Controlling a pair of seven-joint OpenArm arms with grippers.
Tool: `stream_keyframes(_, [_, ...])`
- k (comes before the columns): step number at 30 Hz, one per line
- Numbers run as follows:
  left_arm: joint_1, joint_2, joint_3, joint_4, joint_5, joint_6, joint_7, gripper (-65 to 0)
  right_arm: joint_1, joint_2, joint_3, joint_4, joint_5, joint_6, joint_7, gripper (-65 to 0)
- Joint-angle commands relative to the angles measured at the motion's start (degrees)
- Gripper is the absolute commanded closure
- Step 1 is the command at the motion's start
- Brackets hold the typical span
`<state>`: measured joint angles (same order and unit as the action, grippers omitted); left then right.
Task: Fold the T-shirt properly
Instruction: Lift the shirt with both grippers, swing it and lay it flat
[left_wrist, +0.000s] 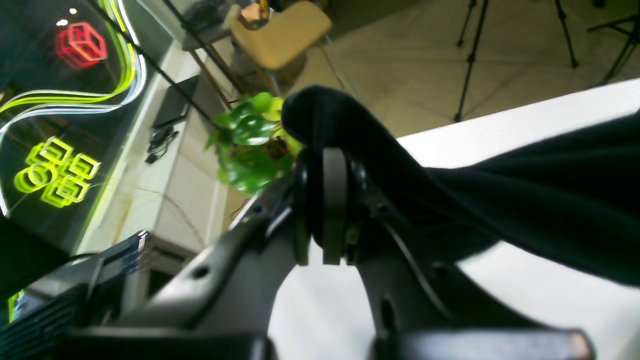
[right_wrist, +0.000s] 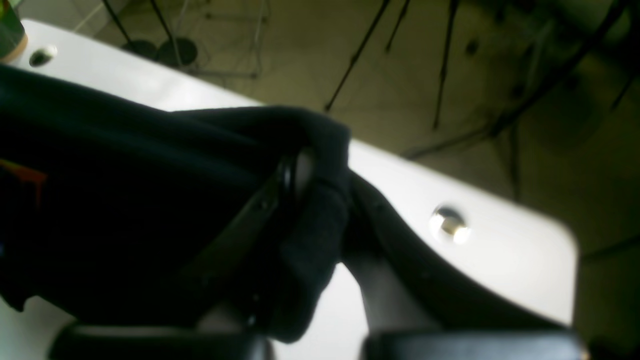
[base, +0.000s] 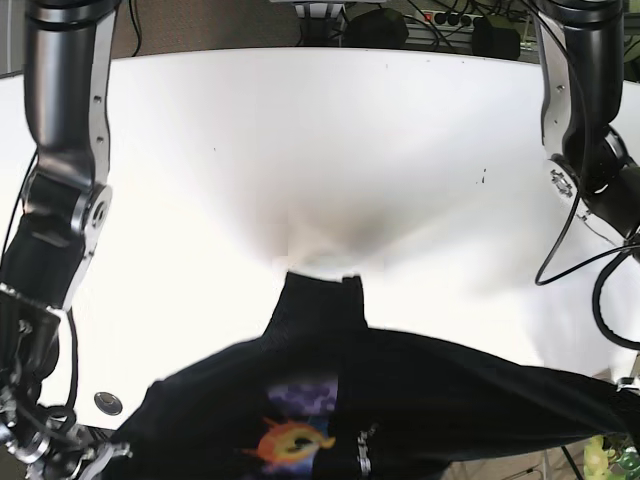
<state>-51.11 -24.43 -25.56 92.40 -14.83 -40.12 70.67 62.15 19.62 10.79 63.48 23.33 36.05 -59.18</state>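
- The black T-shirt (base: 400, 400) hangs stretched across the 6 o'clock edge of the white table (base: 330, 150) in the base view, printed graphic (base: 295, 435) facing up, one strip reaching toward the middle.
- Left gripper (left_wrist: 327, 165) is clamped tight on a bunched-up corner of the shirt, fabric poking out above the fingers.
- Right gripper (right_wrist: 320, 185) is pinched closed on the other end, cloth draped over it.
- Leafy green plant (left_wrist: 250, 142) sits just behind the left gripper.
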Motion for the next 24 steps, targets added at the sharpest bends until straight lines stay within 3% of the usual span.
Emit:
stream_keyframes(1, [-1.9,-1.5,-0.2,0.6,0.1,0.1,-1.2,0.0,3.3,1.3,0.2,0.2,0.1,-0.32,0.8,-2.1])
stream_keyframes(8, [3.0,-1.4,-3.1,0.7,0.1,0.1,-1.4,0.0,1.8,1.6,0.5,0.3,0.1,-0.32,0.7,-2.1])
stream_keyframes(13, [9.3,-1.3,-5.0,0.7,0.1,0.1,-5.8,0.0,-4.6,3.1,0.7,2.8,0.6,-0.32,0.7,-2.1])
stream_keyframes(17, [14.4,-1.3,-5.3,0.8,0.0,0.1,-7.2,0.0,-12.9,3.5,1.6,7.7,0.6,-0.32,0.7,-2.1])
stream_keyframes(24, [24.9,0.5,-11.8,3.4,-0.1,0.1,-7.2,0.0,-28.3,2.9,6.9,16.6,0.6,-0.14,-1.3,-2.1])
